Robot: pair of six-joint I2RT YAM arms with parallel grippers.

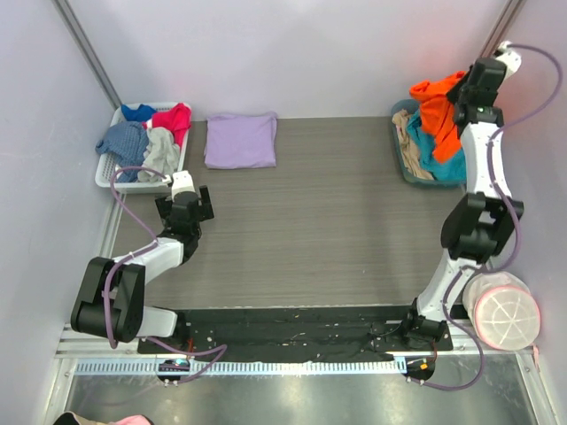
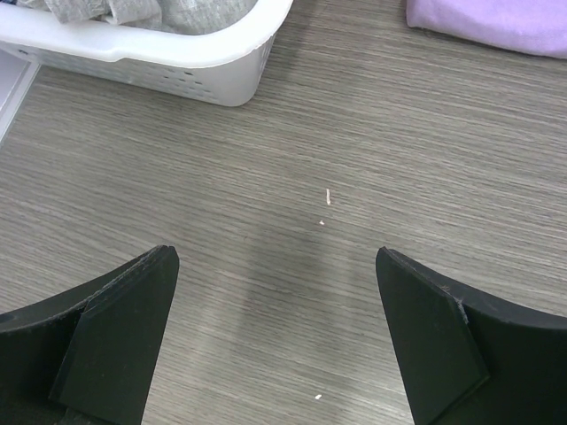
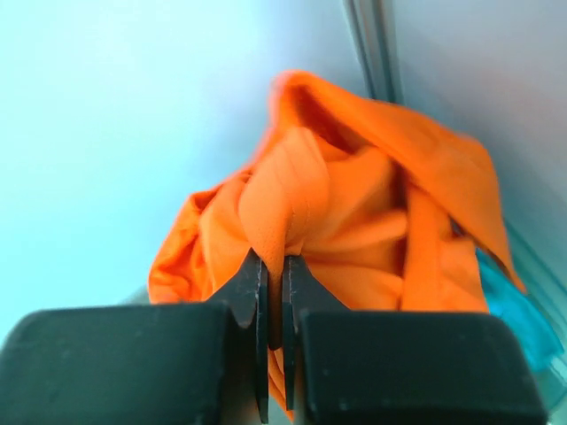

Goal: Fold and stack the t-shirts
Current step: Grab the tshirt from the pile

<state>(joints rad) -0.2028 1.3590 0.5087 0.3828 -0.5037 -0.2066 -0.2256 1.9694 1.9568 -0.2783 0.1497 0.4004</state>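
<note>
The lavender t-shirt (image 1: 240,140) lies folded at the back of the table; its edge shows in the left wrist view (image 2: 496,22). The teal t-shirt (image 1: 443,159) lies crumpled in the bin (image 1: 406,164) at the right, partly under a bright orange garment (image 1: 438,111); a teal patch shows in the right wrist view (image 3: 523,310). My right gripper (image 3: 275,261) is shut on a fold of the orange garment (image 3: 354,221) and holds it up above the bin. My left gripper (image 2: 276,266) is open and empty, low over bare table in front of the lavender shirt.
A white basket (image 1: 106,168) at the back left holds red, blue and grey garments; its corner shows in the left wrist view (image 2: 213,71). A beige cloth (image 1: 409,142) lies in the right bin. A white round object (image 1: 505,317) sits by the right arm's base. Walls enclose the table.
</note>
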